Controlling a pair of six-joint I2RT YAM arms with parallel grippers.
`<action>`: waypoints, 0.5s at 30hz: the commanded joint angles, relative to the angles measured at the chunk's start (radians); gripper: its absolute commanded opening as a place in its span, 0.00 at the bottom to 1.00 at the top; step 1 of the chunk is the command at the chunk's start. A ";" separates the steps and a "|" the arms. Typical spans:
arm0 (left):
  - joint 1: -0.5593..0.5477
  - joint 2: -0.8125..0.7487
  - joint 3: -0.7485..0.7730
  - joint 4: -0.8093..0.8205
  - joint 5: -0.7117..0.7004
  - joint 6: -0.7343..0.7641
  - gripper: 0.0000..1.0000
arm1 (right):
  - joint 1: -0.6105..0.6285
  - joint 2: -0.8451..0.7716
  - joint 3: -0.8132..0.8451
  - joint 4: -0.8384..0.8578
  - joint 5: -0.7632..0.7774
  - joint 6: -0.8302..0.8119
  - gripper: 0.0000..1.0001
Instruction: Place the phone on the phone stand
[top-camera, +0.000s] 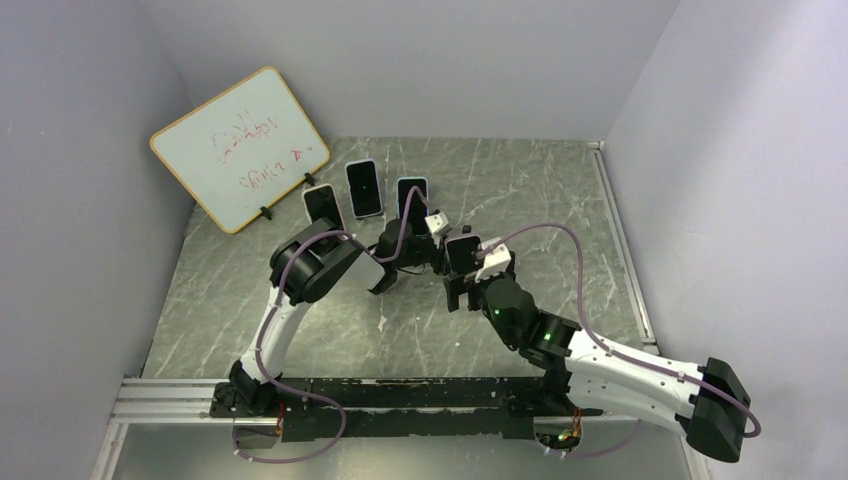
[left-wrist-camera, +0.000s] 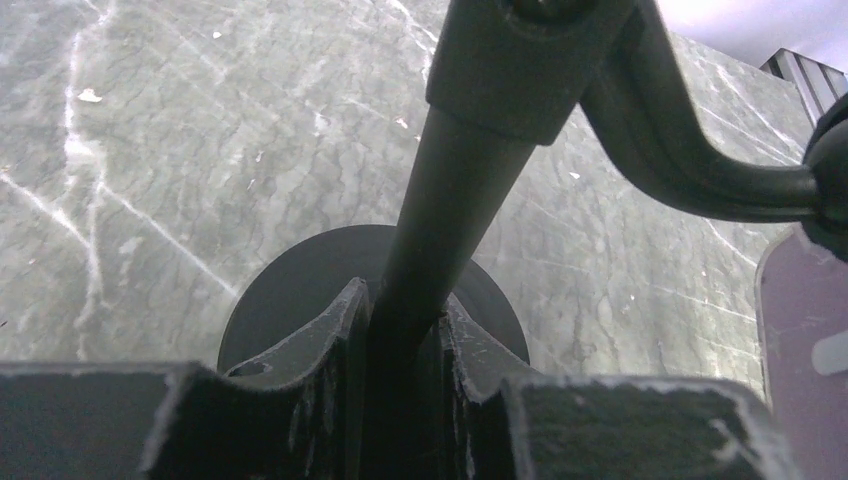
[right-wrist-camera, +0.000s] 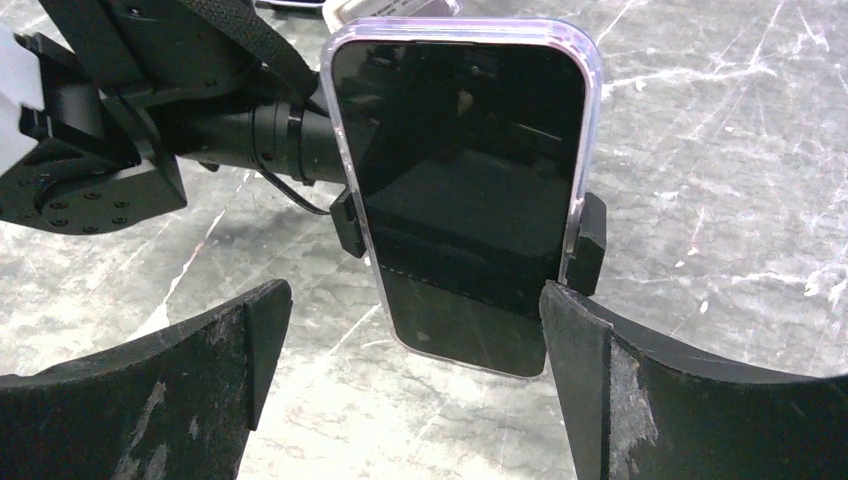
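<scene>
A dark phone (right-wrist-camera: 460, 170) in a clear case stands upright in the side clamps (right-wrist-camera: 590, 240) of the black phone stand. My right gripper (right-wrist-camera: 415, 330) is open just in front of it, with the phone's lower end between the spread fingers and the right fingertip (right-wrist-camera: 570, 330) close beside the phone's lower corner. My left gripper (left-wrist-camera: 400, 300) is shut on the stand's black pole (left-wrist-camera: 450, 190), above its round base (left-wrist-camera: 290, 290). From above, the phone (top-camera: 460, 250) sits between the left gripper (top-camera: 420, 255) and the right gripper (top-camera: 457, 292).
Three more phones (top-camera: 363, 187) lean upright in a row at the back of the marble table (top-camera: 560, 200). A whiteboard (top-camera: 240, 145) stands at the back left. Grey walls close in on both sides, and a metal rail (top-camera: 620, 230) runs along the table's right edge.
</scene>
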 joint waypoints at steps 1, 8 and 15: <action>0.023 -0.018 -0.055 -0.113 0.054 -0.036 0.05 | -0.005 0.031 0.028 -0.017 0.035 0.015 1.00; 0.038 -0.019 -0.053 -0.137 0.070 -0.015 0.05 | -0.004 0.069 0.061 -0.092 0.117 0.091 1.00; 0.053 -0.014 -0.057 -0.134 0.086 -0.023 0.05 | -0.004 0.095 0.101 -0.170 0.134 0.134 1.00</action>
